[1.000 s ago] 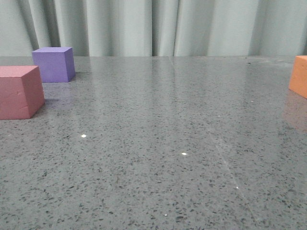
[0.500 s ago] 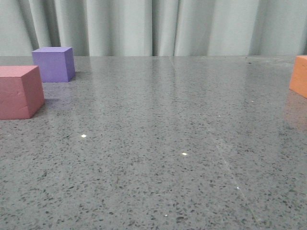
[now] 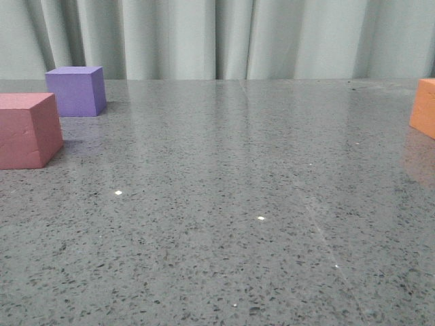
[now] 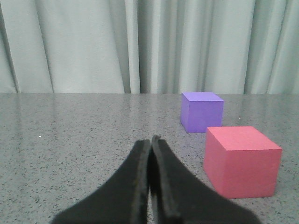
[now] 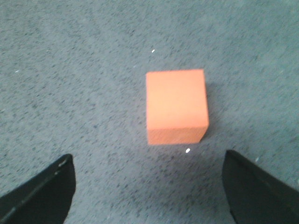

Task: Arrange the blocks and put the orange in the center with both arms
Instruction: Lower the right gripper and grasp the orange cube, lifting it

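Note:
The pink-red cube (image 3: 27,130) sits at the table's left edge, with the purple cube (image 3: 76,91) just behind it. The orange cube (image 3: 424,106) sits at the far right edge, partly cut off. Neither gripper shows in the front view. In the left wrist view my left gripper (image 4: 150,140) is shut and empty, low over the table; the pink-red cube (image 4: 242,160) and purple cube (image 4: 202,111) lie ahead of it and to one side. In the right wrist view my right gripper (image 5: 148,161) is open wide above the table, and the orange cube (image 5: 176,106) lies just beyond its fingertips.
A grey speckled stone tabletop (image 3: 231,204) fills the view. A pale green-grey curtain (image 3: 217,37) hangs along the far edge of the table.

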Controlling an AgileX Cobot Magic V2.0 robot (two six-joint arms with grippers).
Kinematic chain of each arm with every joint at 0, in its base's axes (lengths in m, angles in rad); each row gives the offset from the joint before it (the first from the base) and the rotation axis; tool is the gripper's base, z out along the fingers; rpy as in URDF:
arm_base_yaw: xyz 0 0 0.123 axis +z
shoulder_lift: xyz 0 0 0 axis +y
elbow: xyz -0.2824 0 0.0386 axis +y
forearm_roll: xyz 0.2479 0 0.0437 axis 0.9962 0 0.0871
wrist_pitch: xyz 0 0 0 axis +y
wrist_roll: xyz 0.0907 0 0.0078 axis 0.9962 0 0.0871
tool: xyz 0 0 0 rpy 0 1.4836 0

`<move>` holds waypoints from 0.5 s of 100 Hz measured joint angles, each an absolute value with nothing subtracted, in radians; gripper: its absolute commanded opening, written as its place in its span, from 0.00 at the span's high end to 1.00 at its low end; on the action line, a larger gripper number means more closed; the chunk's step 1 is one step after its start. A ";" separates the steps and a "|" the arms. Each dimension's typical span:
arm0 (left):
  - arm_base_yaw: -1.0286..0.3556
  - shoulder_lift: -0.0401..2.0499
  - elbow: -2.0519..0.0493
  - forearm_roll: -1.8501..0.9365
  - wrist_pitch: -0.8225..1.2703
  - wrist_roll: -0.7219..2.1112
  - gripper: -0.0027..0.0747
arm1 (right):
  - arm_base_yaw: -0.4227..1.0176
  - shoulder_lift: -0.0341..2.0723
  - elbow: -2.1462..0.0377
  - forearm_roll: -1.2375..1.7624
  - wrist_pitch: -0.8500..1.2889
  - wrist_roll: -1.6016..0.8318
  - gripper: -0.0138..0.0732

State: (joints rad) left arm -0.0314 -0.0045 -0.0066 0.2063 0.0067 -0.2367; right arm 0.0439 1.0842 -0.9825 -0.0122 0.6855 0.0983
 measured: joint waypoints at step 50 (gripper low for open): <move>-0.031 -0.004 -0.007 0.206 0.007 -0.237 0.99 | 0.044 1.451 -1.225 -0.103 0.739 0.096 0.11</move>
